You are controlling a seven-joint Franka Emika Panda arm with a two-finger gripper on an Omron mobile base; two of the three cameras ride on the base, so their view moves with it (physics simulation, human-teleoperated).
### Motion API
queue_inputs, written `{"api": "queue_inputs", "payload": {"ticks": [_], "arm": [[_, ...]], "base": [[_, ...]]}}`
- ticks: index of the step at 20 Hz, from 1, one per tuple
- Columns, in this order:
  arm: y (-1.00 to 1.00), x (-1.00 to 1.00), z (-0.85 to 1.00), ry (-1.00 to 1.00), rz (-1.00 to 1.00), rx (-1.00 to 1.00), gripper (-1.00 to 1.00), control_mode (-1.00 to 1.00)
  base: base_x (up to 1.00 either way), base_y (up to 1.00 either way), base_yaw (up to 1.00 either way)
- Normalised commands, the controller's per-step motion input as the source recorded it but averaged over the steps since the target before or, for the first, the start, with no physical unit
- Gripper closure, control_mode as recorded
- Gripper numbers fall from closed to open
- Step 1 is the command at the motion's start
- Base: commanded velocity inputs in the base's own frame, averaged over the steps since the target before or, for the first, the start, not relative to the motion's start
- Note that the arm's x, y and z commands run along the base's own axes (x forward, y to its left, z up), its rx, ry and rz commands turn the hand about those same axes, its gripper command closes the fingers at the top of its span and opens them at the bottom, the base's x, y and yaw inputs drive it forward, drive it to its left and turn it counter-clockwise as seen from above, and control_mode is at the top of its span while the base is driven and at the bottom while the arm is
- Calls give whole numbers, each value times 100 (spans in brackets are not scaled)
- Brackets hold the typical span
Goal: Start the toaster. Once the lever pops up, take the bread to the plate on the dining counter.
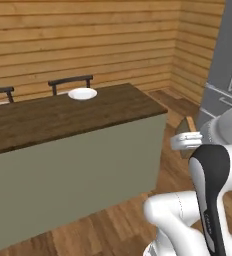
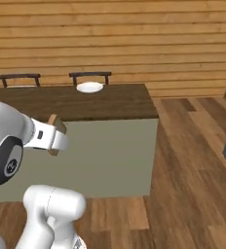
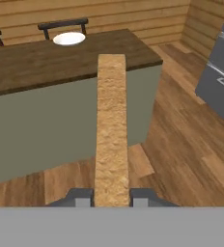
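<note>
No brand, label or legible writing on any item; small markings on the arm are too small to read. The gripper [image 3: 112, 197] is closed partway on the bread [image 3: 111, 130], one finger tip at each face; the slice is seen edge-on in the hand view, a tan strip running up the frame; in the left base view the bread [image 1: 190, 123] shows just beyond the white wrist, held clear of the floor and short of the counter. The dining counter [image 1: 63, 117] has a dark brown wood-grain top over a plain pale grey-green base; the plate [image 1: 82, 93], round and white, sits near its far edge; two dark chair backs [image 1: 70, 81] stand behind it. Floor of wood planks; walls of horizontal timber boards; a grey cabinet front [image 3: 220, 82] at right in the hand view.
</note>
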Motion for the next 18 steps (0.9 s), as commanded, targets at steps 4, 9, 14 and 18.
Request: {"api": "queue_inputs", "payload": {"ticks": [4, 9, 14, 18], "arm": [[0, 0, 0, 0, 0, 0, 100, 100], [0, 0, 0, 0, 0, 0, 100, 100], [0, 0, 0, 0, 0, 0, 100, 100], [0, 0, 0, 0, 0, 0, 100, 100]], "base": [[63, -100, 6], [66, -100, 0], [87, -100, 12], [88, -100, 22]]}}
